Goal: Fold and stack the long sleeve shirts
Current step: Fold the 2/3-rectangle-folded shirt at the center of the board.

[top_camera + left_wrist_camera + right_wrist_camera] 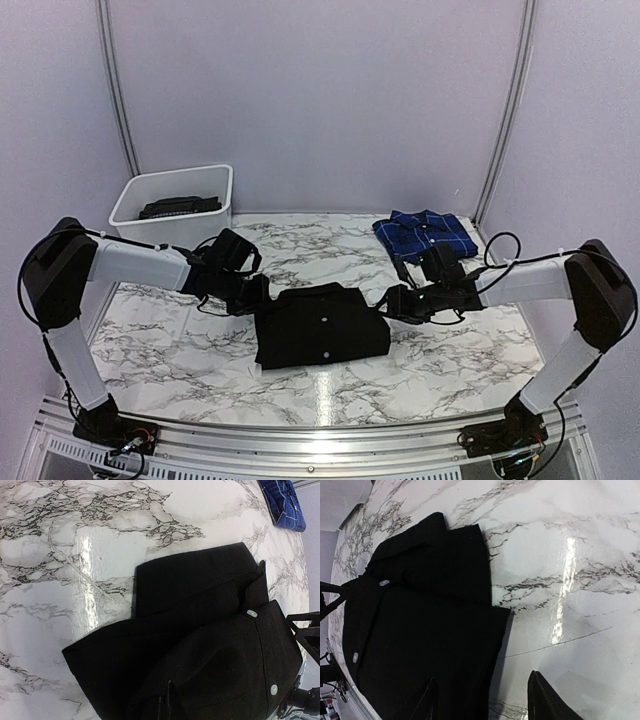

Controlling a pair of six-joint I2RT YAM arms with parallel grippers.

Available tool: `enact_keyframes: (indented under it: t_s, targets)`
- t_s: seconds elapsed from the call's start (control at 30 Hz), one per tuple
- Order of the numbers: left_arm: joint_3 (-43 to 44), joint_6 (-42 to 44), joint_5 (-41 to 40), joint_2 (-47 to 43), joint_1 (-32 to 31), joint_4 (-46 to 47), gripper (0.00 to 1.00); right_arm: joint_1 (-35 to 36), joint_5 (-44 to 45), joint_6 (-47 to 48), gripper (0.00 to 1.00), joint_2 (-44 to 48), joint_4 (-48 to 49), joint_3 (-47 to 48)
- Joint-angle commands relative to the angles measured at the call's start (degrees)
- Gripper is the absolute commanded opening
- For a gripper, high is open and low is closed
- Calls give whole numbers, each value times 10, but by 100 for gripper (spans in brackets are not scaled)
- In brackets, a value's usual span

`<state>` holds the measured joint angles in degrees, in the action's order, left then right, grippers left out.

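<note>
Black shirt [320, 325] lies folded at table centre, plaid shirt [425, 232] folded at 1 o'clock, well apart. Stacking looks still to do. Right gripper [482, 690] is spread at the black shirt's 3 o'clock edge. Left gripper [258, 293] is pressed together at 9 o'clock; whether it pinches cloth is unclear.

I am looking down on the black shirt [200, 650], which is lying folded on the marble table [75, 555], its front facing up and two white buttons [251, 613] showing. The blue plaid shirt [285, 502] is sitting well apart in the top right corner. Some black hardware [306, 630] is poking in at the right edge, just beside the black shirt.
</note>
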<state>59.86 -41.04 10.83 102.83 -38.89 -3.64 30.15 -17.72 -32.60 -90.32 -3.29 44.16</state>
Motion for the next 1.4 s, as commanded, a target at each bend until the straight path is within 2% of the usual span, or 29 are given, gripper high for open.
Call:
enact_keyframes:
  t_s: [0.0, 0.17, 0.43, 0.53, 0.7, 0.73, 1.07, 1.37]
  targets:
    - [15, 4, -5, 2, 2, -3, 0, -12, -44, -5, 50, -23, 50, 0]
    - [19, 6, -3, 7, 3, -5, 0, -15, -75, -22, 43, -69, 93, 7]
    - [29, 12, 2, 9, 2, -8, 0, -21, -55, -24, 35, -111, 112, 26]
    - [33, 12, 5, 8, 2, -10, 0, -22, -61, -23, 26, -120, 114, 35]
    - [38, 15, 6, -2, 2, -16, 0, -22, -61, -20, 1, -99, 105, 36]
    - [38, 16, 7, -5, 2, -17, 0, -22, -58, -18, 0, -90, 101, 36]
    - [33, 18, 6, -45, -2, -31, 0, -4, -4, 15, 0, -18, 48, 65]
    - [33, 5, -68, -65, 5, -47, 0, -2, 23, 57, 0, -91, 102, 145]
